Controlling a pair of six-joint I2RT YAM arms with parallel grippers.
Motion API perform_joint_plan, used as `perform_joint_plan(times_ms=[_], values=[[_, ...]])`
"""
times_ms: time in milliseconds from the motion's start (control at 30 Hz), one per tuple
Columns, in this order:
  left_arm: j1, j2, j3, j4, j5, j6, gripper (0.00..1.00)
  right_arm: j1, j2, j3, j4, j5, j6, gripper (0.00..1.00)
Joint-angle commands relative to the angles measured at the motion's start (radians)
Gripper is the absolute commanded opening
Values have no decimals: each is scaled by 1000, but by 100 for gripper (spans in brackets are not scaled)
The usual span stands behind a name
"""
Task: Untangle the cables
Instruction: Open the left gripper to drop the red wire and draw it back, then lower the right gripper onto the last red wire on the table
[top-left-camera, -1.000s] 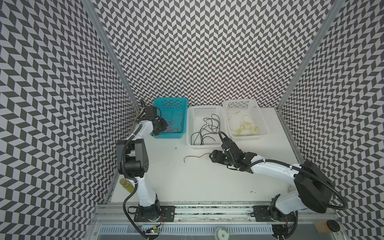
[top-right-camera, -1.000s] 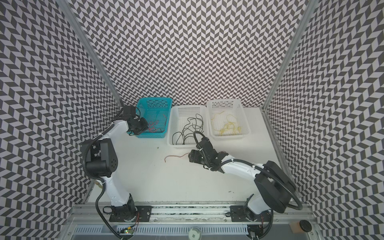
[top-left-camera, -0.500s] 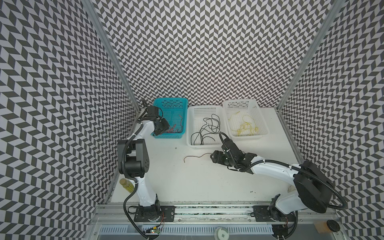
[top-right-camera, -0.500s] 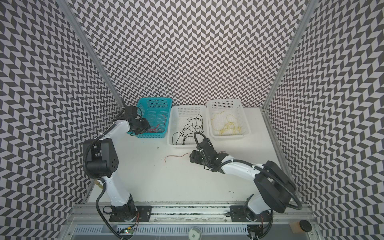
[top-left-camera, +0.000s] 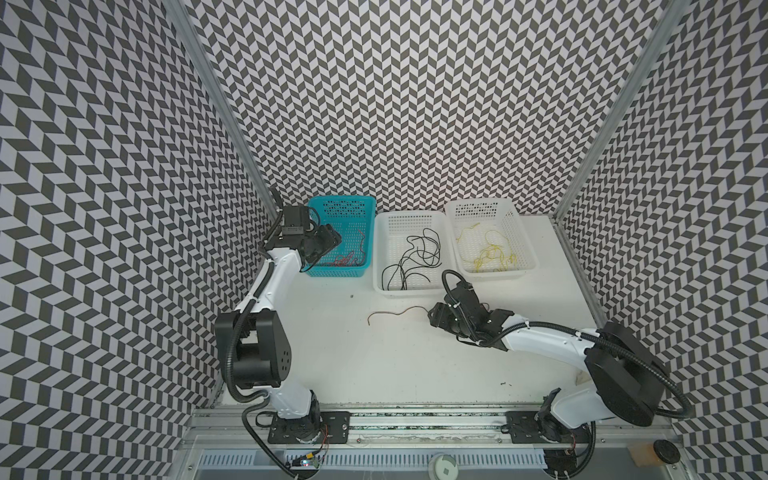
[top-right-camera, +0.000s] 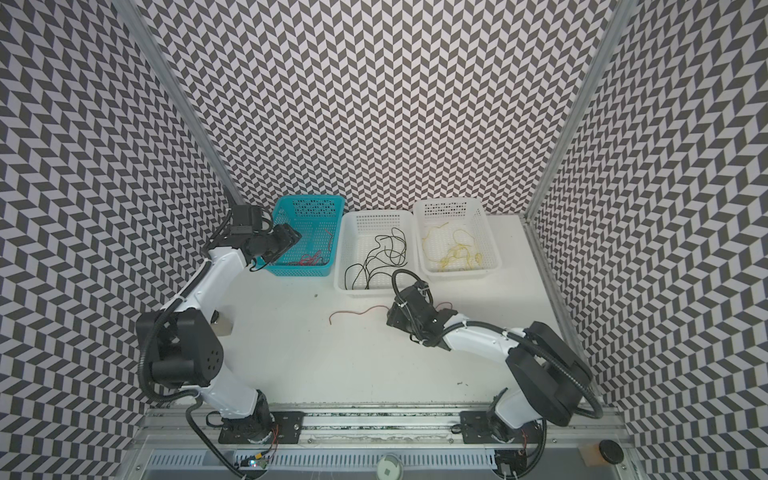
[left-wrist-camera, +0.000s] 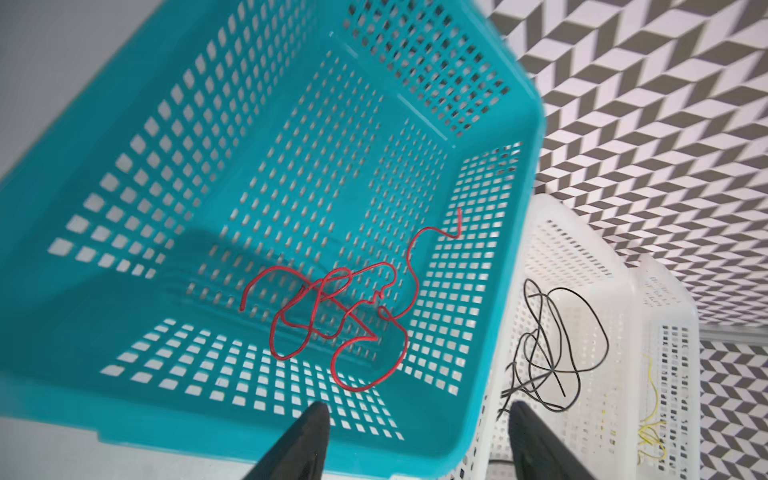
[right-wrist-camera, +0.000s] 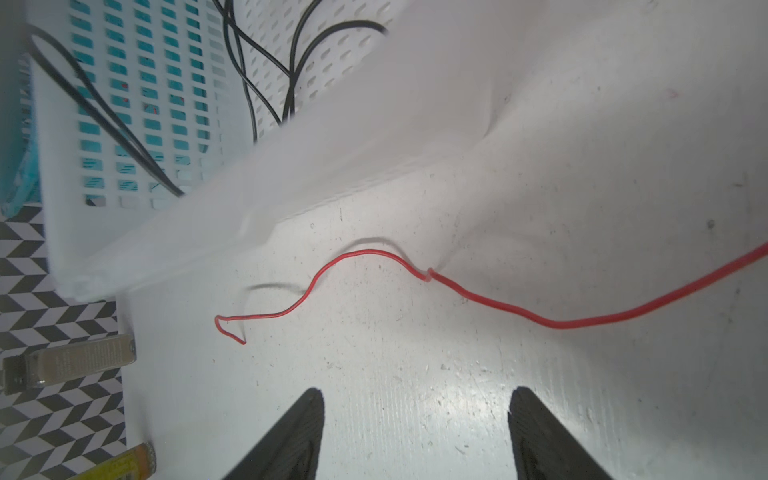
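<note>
The red cables (left-wrist-camera: 332, 324) are lying in a loose bunch on the floor of the teal basket (top-left-camera: 345, 203) at the far left corner of the worktop (top-left-camera: 374, 365). I am watching the left end effector (left-wrist-camera: 417, 405) hang over that basket's near rim. It was pinched tight a second ago and is now standing wide with nothing between its fingers. I am reading that as a strand just dropped in with its own colour, though I cannot tell which strand it was.

Along the far edge, the black cables (left-wrist-camera: 548, 336) are sitting in the middle white basket (top-left-camera: 409, 291). The yellow cables (top-left-camera: 492, 251) are sitting in the white basket (top-left-camera: 484, 205) nearest the far right corner. So the sorting is looking nearly done.

One loose red cable (right-wrist-camera: 365, 251) is still lying on the bare worktop, near the middle and just in front of the middle basket's near wall. It is clear of every other strand. The right end effector (right-wrist-camera: 416, 390) is hovering low beside the middle stretch of it. Its fingers are apart and empty, a touch narrower than a second ago, and the arm has barely shifted.

I am judging this strand to be the last piece left. It is thin and springy, so I am expecting the pinch to need the fingertips down on the surface, squarely across it.
</note>
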Motion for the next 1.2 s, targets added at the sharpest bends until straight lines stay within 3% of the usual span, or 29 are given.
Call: perform_joint_plan(times_ms=[0,200,433,733,900,1167], values=[[-48,-79,-22,27,-55,20,76,2,7,-1,29,23,66,70],[-176,-230,-37,-2,-204,103,100,0,24,-8,47,5,128,68],[-331,-422,-114,-25,-401,214,100,0,9,-26,55,14,153,67],[-549,-705,-401,68,-628,362,100,2,-24,-63,67,27,233,66],[-588,-789,-515,117,-688,405,100,6,-18,-88,82,47,304,65],[-594,-764,-542,122,-710,406,100,11,-10,-136,156,136,459,61]])
